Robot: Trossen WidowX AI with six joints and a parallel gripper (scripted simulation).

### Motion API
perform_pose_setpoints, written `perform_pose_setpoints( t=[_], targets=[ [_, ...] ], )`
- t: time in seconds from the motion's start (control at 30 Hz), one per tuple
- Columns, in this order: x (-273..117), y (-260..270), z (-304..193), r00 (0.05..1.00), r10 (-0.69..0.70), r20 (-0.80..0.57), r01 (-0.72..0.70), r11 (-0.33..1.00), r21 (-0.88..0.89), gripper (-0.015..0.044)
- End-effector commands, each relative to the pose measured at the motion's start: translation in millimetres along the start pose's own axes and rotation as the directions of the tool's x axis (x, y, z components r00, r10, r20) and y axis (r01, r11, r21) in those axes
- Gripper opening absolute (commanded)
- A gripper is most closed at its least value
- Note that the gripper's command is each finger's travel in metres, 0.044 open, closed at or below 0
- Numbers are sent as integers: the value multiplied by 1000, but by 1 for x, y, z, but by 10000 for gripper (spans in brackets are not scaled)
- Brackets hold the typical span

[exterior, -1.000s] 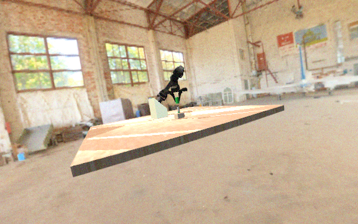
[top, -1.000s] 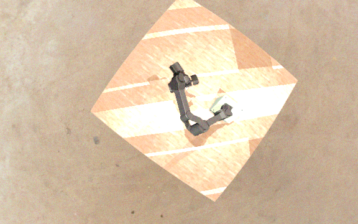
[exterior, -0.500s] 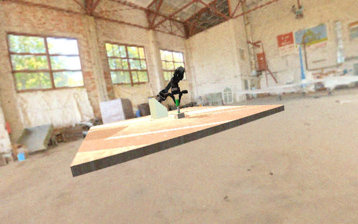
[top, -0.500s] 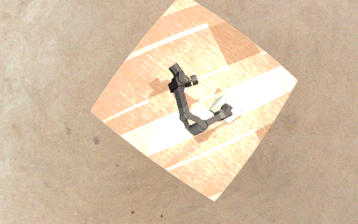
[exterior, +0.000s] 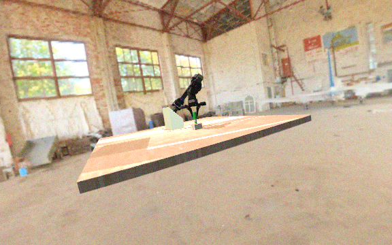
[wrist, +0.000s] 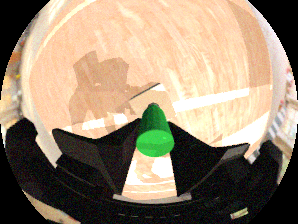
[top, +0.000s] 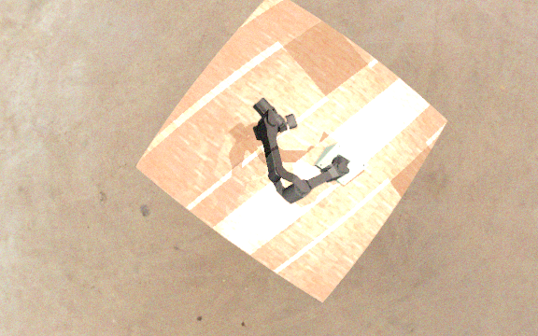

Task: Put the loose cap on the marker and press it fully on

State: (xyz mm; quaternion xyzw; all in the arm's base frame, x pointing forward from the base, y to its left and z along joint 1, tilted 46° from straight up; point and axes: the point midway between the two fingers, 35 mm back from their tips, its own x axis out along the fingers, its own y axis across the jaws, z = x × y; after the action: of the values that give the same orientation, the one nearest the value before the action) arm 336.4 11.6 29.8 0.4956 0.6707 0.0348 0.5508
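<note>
- One arm (top: 278,154), near the centre of the top view.
- One gripper (wrist: 154,163), low in the wrist view.
- One green cap (wrist: 154,132), centre of the wrist view.
- One holder block (exterior: 197,126), middle of the exterior view.
- One pale wedge-shaped block (exterior: 172,119), just left of it.
- One table (exterior: 141,150).
- Three windows (exterior: 50,68), upper left of the exterior view.

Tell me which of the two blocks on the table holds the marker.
The small grey block, directly under the end effector; the taller pale wedge beside it carries nothing.

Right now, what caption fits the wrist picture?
Dark jaws grip a bright green marker cap above the striped wooden table.
</note>
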Motion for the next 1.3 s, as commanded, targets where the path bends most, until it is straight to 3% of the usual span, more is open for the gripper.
perform_pose_setpoints(
  t=[0.0, 0.73, 1.27],
  targets=[
    [8, -1, -1, 1000, 0, -6, 0, 1000, 6, 0],
    [17, -1, -2, 1000, 1, -7, 0, 1000, 6, 0],
    [16, -1, -2, 1000, -3, -6, 3, 1000, 2, 420]
  ],
)
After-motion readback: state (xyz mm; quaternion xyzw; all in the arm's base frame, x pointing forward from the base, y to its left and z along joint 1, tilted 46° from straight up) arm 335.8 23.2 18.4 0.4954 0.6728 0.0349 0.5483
